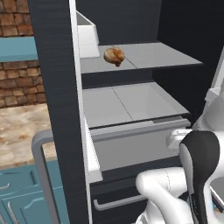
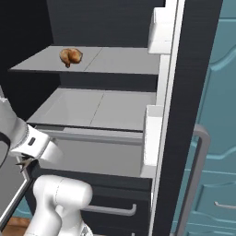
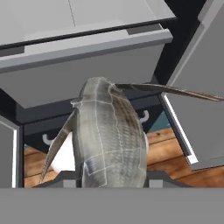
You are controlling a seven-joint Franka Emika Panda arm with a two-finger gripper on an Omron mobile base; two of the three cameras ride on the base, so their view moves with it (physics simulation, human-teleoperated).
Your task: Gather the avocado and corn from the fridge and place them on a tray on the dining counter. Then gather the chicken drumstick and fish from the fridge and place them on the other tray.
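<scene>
My gripper (image 3: 111, 180) is shut on the fish (image 3: 109, 135), a silvery-grey body with thin fins that fills the middle of the hand view, just in front of the fridge's pale drawer (image 3: 87, 65). The charcoal fridge (image 1: 131, 17) stands open with pale grey shelves. On its upper shelf lies the golden-brown chicken drumstick (image 1: 113, 56) (image 2: 70, 56), well above and behind the hand. My hand's white wrist (image 2: 39, 147) sits low in front of the fridge's middle. The avocado, the corn, both trays and the dining counter are out of view.
Open fridge doors flank the arm: the left one (image 1: 57, 87) with a grey bar handle (image 1: 41, 175), the right one (image 2: 184, 115) with white bins (image 2: 161, 27). A stone top on teal cabinets (image 1: 17, 127) lies left. Wooden floor (image 3: 170, 153) shows below the drawers.
</scene>
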